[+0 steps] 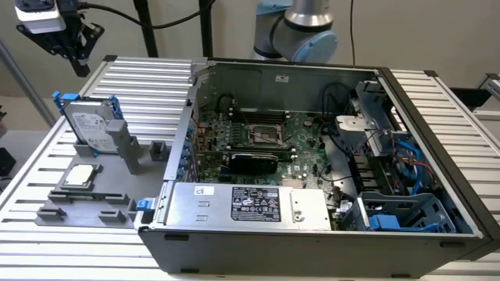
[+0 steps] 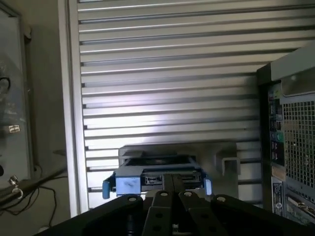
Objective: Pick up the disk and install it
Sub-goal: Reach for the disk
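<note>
The black two-fingered gripper (image 1: 81,71) hangs high above the ribbed aluminium worktop (image 1: 149,82) at the exterior view's left, its fingers drawn together and holding nothing. The disk (image 1: 88,124), a flat silver-grey metal hard drive with a white label and a blue plastic bracket round it, stands on edge in a grey plastic holder (image 1: 117,153), below the gripper and well apart from it. In the wrist view the disk's top edge (image 2: 147,180) lies just beyond the gripper (image 2: 172,180) and roughly in line with it. The main risk, as I judge it, is a descent with the fingers together: they would strike the drive's upper edge rather than straddle it, and could knock it askew in its slot. A tall grey post (image 1: 125,143) of the holder stands just beside the drive and could foul a finger if the approach is off-centre. A grip taken on the blue bracket alone might flex or slip, since the plastic looks thin. The small square silver chip (image 1: 81,175) lies near on the same holder and should not be disturbed. Inside the open grey computer case (image 1: 312,76), loose blue cables (image 1: 414,161) run close to the blue drive bay (image 1: 390,222) and could snag a carried drive.
</note>
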